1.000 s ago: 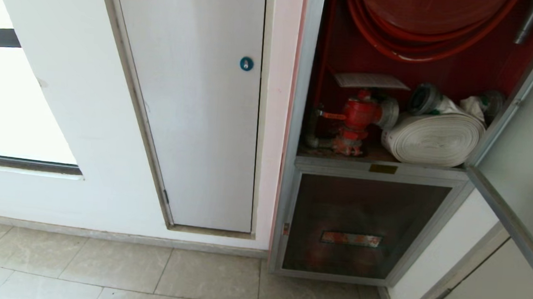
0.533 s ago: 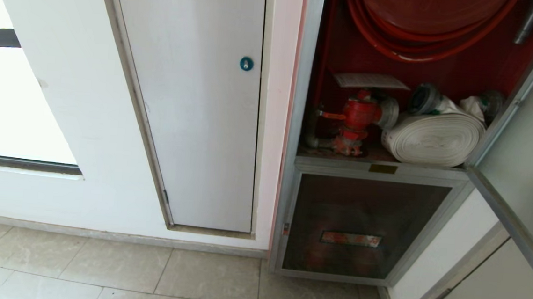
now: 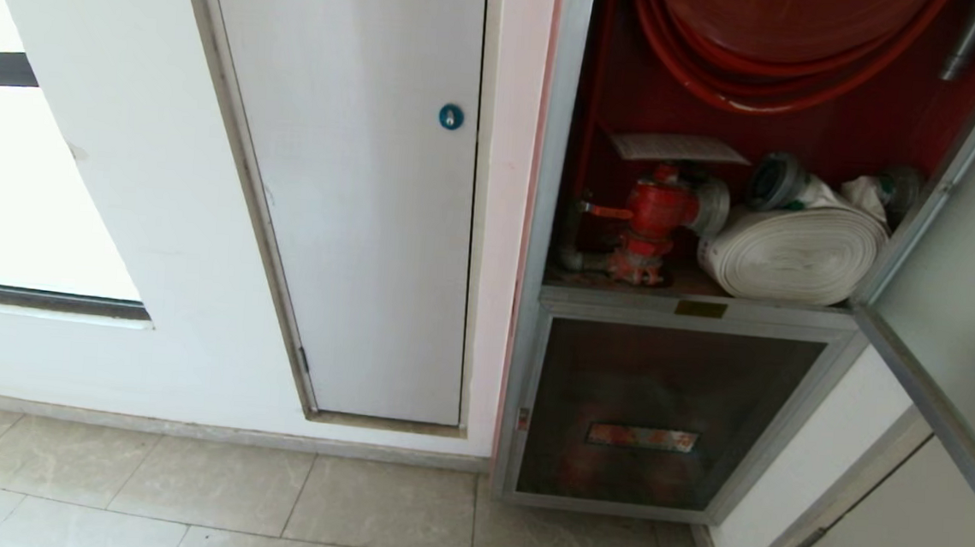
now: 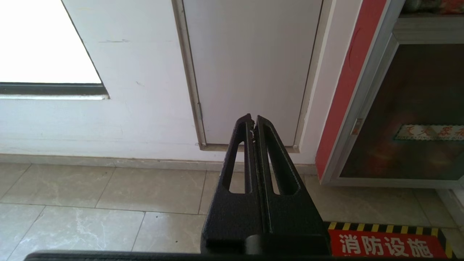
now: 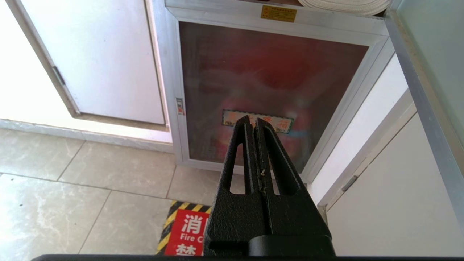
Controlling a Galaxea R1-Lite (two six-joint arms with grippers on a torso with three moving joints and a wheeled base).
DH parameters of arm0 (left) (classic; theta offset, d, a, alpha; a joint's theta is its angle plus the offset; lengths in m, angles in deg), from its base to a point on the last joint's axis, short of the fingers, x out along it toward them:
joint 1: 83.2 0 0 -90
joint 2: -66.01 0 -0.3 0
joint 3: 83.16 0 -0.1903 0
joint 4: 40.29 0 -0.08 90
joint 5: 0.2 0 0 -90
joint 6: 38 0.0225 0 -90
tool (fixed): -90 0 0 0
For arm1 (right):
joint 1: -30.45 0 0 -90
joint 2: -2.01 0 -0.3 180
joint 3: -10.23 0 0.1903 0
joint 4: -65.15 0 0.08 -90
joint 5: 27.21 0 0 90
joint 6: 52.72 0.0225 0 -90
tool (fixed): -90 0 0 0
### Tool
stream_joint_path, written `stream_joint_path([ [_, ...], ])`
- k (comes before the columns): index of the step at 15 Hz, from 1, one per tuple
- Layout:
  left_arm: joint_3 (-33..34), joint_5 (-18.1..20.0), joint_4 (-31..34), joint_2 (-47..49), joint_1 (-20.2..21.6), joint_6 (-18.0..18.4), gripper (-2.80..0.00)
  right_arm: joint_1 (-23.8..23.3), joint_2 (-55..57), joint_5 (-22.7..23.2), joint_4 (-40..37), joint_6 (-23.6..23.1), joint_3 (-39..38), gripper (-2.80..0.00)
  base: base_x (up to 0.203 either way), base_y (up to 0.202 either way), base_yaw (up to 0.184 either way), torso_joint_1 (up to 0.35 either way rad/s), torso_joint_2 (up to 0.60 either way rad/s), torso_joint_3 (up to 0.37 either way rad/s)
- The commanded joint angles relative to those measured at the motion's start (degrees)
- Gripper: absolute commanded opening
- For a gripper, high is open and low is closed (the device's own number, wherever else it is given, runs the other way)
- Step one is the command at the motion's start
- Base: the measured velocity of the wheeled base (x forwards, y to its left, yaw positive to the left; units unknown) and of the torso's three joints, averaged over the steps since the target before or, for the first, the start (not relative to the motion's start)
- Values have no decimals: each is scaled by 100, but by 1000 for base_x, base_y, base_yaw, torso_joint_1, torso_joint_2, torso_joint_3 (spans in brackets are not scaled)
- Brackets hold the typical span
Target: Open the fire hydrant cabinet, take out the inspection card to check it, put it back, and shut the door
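The right claw point(image 5: 253, 121), fingers pressed together and empty, points at the lower glass panel point(image 5: 268, 83) of the fire hydrant cabinet point(image 5: 170, 65); the door point(image 5: 427, 72) stands open beside it.

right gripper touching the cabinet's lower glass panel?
Apart. In the right wrist view the right gripper points at the lower glass panel, floor visible between.

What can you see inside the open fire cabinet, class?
Inside the fire cabinet: a red hose reel, a red valve with a white card lying on top, and a rolled white hose. The reel's top is cut off.
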Motion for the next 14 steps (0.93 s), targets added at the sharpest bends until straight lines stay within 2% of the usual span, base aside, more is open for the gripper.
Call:
stream_joint_path([
  [1,114,2,-4,8,1,0,-280,3,9,2,-7,-13,-1,-280,0,0,0,0,0,0],
  [9,114,2,5,8,1,0,-280,-2,9,2,-5,-19,-1,-280,0,0,0,0,0,0],
  [14,114,2,5,8,1,0,-280,6,9,2,-4,-19,-1,-280,167,0,-1,4,-2,3],
])
